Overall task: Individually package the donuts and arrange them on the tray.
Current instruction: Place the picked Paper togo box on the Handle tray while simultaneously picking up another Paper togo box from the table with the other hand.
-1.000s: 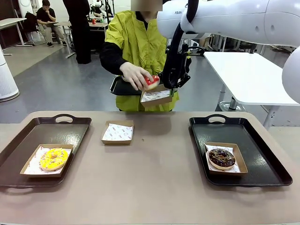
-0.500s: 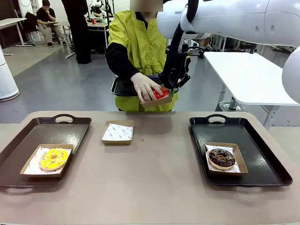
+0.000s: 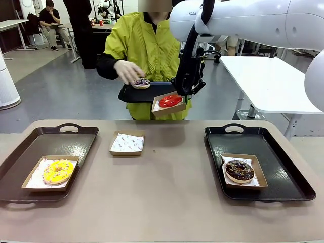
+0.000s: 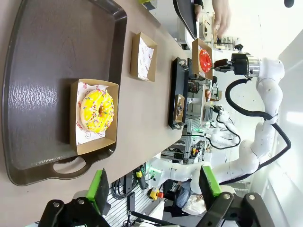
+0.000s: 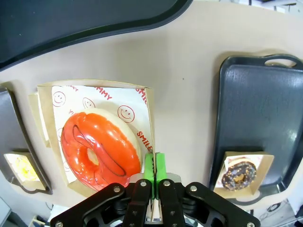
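My right gripper hangs over the table's far edge, shut on the rim of a paper-lined box that carries the glossy red donut. In the right wrist view the green pads pinch the box wall beside the red donut. The person's hand is by a dark sprinkled donut on a black tray they carry. A yellow donut sits boxed on the left tray; a chocolate donut sits boxed on the right tray. My left gripper is open off to the side, out of the front view.
An empty paper-lined box lies on the table between the two trays, near the far side. A white table stands behind on the right. People sit and stand in the far background at the left.
The person set the red donut into the box I hold and drew the hand back to the left, by the sprinkled donut. Neither arm has moved.
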Controlling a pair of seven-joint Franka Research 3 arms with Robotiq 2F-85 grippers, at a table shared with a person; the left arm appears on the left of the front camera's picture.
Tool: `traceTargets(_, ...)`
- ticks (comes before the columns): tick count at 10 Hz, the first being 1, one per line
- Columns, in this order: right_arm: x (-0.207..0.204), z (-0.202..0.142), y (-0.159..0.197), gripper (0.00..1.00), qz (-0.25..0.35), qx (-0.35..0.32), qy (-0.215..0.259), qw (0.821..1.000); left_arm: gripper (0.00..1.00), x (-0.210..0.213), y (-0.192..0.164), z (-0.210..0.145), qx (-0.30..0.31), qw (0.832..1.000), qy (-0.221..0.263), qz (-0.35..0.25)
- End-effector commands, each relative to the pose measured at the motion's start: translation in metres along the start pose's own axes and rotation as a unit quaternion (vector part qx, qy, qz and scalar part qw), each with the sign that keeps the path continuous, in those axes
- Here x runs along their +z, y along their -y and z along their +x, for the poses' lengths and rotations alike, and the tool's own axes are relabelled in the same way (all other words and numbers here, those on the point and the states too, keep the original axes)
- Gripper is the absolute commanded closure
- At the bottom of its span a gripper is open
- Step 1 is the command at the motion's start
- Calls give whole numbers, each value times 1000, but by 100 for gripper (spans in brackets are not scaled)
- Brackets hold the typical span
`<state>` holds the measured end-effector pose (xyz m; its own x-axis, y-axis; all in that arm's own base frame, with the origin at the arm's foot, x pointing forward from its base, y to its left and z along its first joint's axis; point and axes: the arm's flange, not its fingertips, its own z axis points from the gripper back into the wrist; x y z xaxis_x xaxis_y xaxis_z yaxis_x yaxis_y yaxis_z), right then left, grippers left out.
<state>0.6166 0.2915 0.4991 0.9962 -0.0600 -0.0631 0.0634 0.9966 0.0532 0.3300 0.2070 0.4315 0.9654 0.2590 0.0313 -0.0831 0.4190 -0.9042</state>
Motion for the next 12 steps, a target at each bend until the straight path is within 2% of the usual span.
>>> traceTargets(1, 2, -4, 1, 100, -1, 0, 0, 1000, 0, 1, 0, -2, 1, 1000, 0, -6)
traceTargets(2, 0, 0, 0, 98, 0, 0, 0, 1000, 0, 0, 0, 0, 0, 1000, 0, 0)
traceTargets(3, 2, 0, 20, 98, -4, 16, -4, 1000, 0, -7, 9, 11, 4, 1000, -18, 11)
traceTargets(5, 12, -8, 83, 98, -12, 50, -23, 998, 0, -24, 63, 27, -22, 997, -44, 67)
traceTargets(8, 14, -10, 174, 98, 12, 33, -13, 999, 0, -53, 146, 44, -63, 985, -54, 153)
traceTargets(10, 4, -5, 217, 98, 29, 29, 10, 999, 0, -95, 199, 56, -82, 972, -62, 213)
traceTargets(12, -13, -2, 247, 98, 47, 24, 27, 998, 0, -148, 232, 68, -102, 953, -61, 278)
